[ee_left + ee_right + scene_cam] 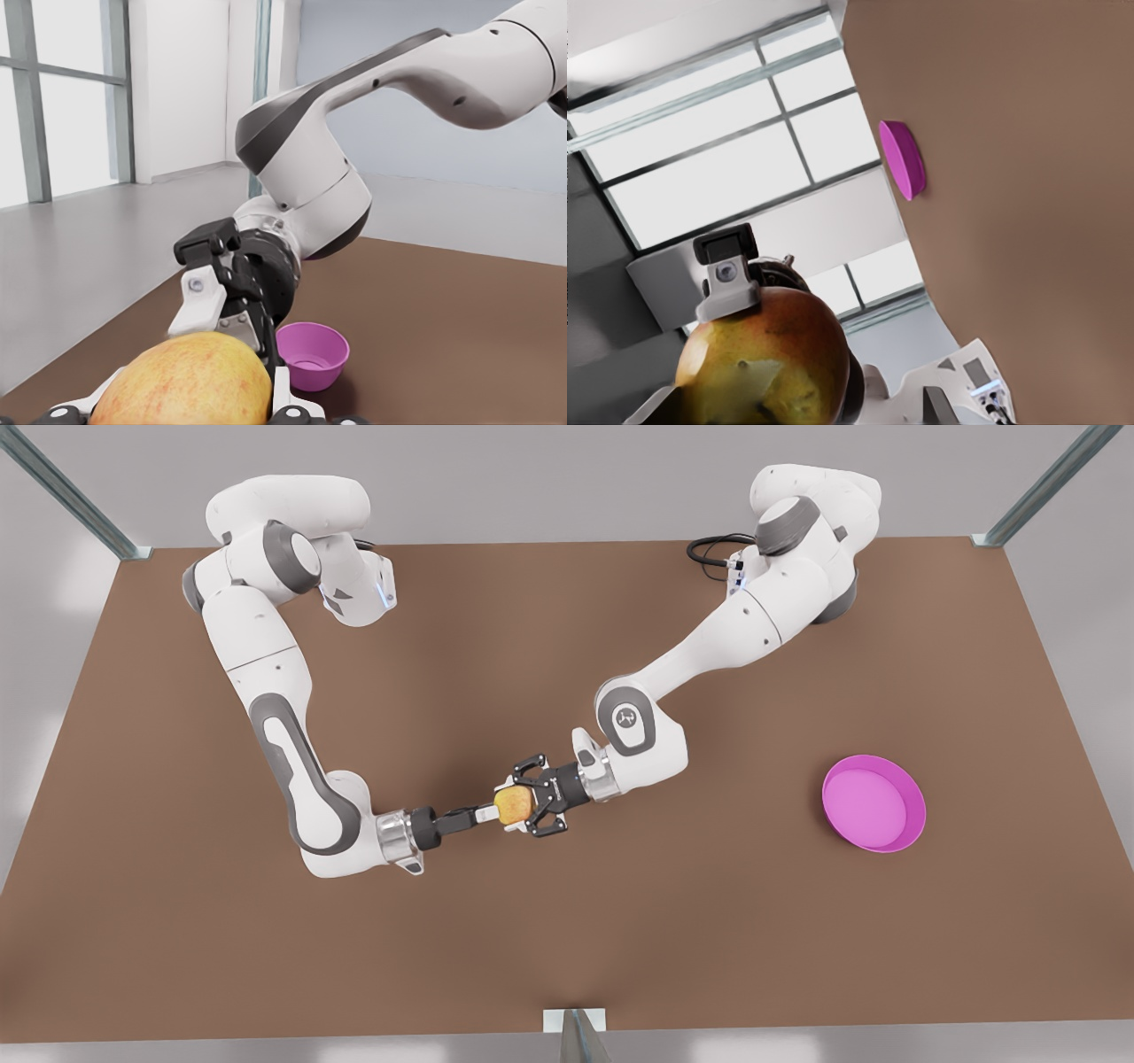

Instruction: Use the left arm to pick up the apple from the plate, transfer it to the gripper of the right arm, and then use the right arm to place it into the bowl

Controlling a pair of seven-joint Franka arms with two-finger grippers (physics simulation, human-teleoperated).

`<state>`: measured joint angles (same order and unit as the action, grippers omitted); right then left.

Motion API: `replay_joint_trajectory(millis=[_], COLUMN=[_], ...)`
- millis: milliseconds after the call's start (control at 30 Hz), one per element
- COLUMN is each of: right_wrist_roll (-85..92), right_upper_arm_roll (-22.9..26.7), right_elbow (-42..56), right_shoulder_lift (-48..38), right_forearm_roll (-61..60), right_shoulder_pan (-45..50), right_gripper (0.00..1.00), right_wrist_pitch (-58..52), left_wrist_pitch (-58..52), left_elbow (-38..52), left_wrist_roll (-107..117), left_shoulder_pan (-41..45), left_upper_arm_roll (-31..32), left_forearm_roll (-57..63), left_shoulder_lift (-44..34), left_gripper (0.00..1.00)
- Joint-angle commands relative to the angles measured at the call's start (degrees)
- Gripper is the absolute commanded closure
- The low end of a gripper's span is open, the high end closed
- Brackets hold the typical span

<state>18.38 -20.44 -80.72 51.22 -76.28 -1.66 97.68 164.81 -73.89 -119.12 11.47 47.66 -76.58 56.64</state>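
Note:
The yellow-orange apple [517,804] hangs above the middle of the table between both grippers. My left gripper [499,811] comes in from the front view's left and is shut on it, with a pad on either side of the apple [190,385]. My right gripper [516,806] meets it from the front view's right and straddles the same apple [766,363]. The deep pink bowl [873,804] stands on the table toward the front view's right, and the bowl [312,354] sits beyond the right gripper [232,297]. A pink dish [902,159] lies far off; I cannot tell whether it is the plate.
The brown table [567,939] stretches wide around both arms. Metal frame posts [574,1036] stand at its corners and at the middle of the front edge. The right arm's forearm [709,642] slants over the back half of the table.

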Motion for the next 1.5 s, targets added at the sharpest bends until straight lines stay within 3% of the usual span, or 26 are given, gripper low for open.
replay_joint_trajectory(millis=[0,1333,1400,1467], right_wrist_roll=[13.2,20.0,20.1,20.1], right_upper_arm_roll=[0.0,-0.6,-0.6,-0.6], right_elbow=[-0.1,-1.1,-1.1,-1.1], right_shoulder_lift=[-0.1,1.2,1.2,1.2], right_forearm_roll=[-1.1,-5.5,-5.5,-5.5], right_shoulder_pan=[0.0,4.3,4.3,4.3], right_gripper=[0.00,0.00,0.13,0.19], right_wrist_pitch=[-0.4,3.0,3.0,3.1], left_wrist_pitch=[-0.2,-0.2,-0.2,-0.2], left_elbow=[0.1,0.1,0.1,0.1], left_wrist_roll=[-1.9,-3.1,-3.1,-3.1], left_shoulder_pan=[0.0,0.1,0.1,0.1], left_upper_arm_roll=[0.1,0.0,0.0,0.0], left_forearm_roll=[0.0,-0.1,-0.1,-0.1], left_shoulder_lift=[0.0,1.6,1.8,1.8], left_gripper=[0.22,0.21,0.21,0.21])
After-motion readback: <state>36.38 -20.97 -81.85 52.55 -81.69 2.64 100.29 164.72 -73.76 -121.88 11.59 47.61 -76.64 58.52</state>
